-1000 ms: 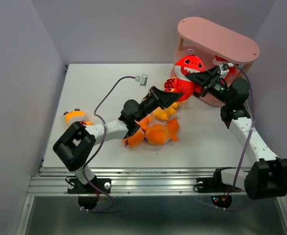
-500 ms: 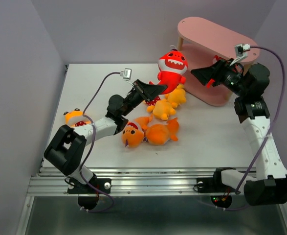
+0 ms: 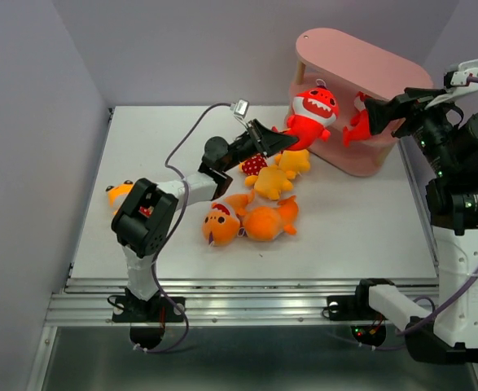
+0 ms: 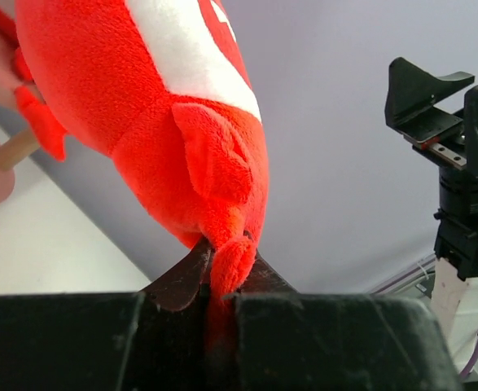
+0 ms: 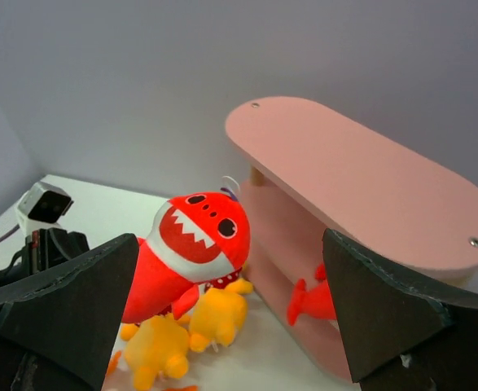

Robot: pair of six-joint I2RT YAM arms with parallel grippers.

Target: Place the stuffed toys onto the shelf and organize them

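My left gripper (image 3: 291, 140) is clamped narrow on the tail fin of a red shark (image 3: 312, 112); on the left wrist camera the fin is squeezed between the two fingers and the body rises up and away from them. My right gripper (image 3: 369, 116) hangs high with its fingers spread wide and nothing between them.

The pink shelf (image 3: 361, 65) is just past my left gripper's tips and directly ahead of the right one, whose tips are close to its top board. The held shark hangs off the white table (image 3: 141, 147), mouth upward, right beside the shelf's near end. I can't say from here whether it touches a post.

A second red shark (image 3: 354, 126) sits inside the shelf under the top board, just in front of my right gripper. Which lower board it rests on I can't make out.

Below and behind my left gripper, on the table, two orange sharks (image 3: 269, 221) lie side by side. Closer to the left gripper, just under it, two small yellow-orange toys (image 3: 275, 183) are bunched together. A third (image 3: 123, 194) lies far to the left, beside the left arm's lower link.
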